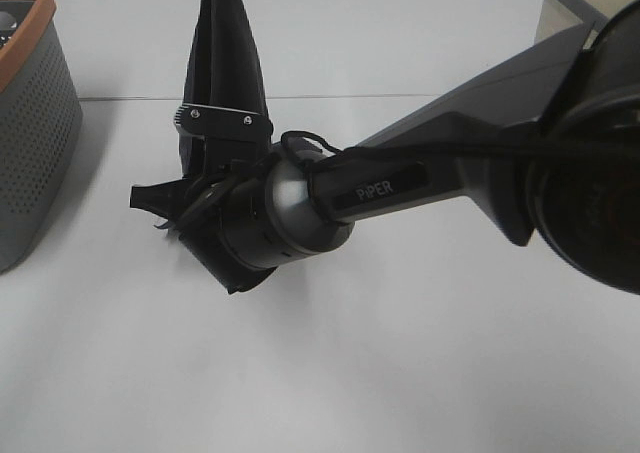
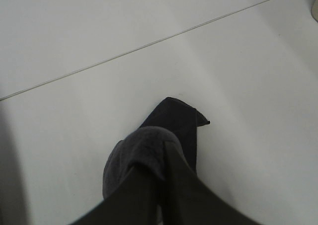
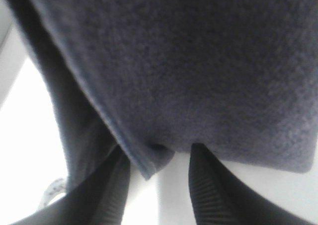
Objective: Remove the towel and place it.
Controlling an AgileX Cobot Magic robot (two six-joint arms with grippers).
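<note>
**Item: towel** (image 2: 175,119). Square of soft terry cloth, very dark navy-black. It hangs in mid-air over the white table (image 1: 400,363), gathered into a narrow vertical drape with one pointed corner stuck out to the side. No part can be confirmed as resting on the table.

**Upper hold: left gripper** (image 2: 156,161). Its fingers are closed tight on a bunched fold, and cloth spills over one finger. It probably grips high so that the cloth hangs free and shows a loose lower edge.

**Lower hold: right gripper** (image 3: 159,151). It reaches across the middle to the bottom of the drape. Its ribbed fingers stand roughly half apart, with a stitched hem corner dipping into the gap. White shows between the cloth and one finger, so nothing is pinched yet. It appears positioned to take a second corner so the cloth can be spread for laying down.

**Container 1: grey perforated plastic basket with an orange rim** (image 1: 40,133). It stands on the table well to the left of the drape. Something dark shows inside, but what it is cannot be told.

**Container 2: pale box-like bin** (image 1: 560,13). It sits at the far right and is mostly hidden by the right arm. Its contents are not visible.
</note>
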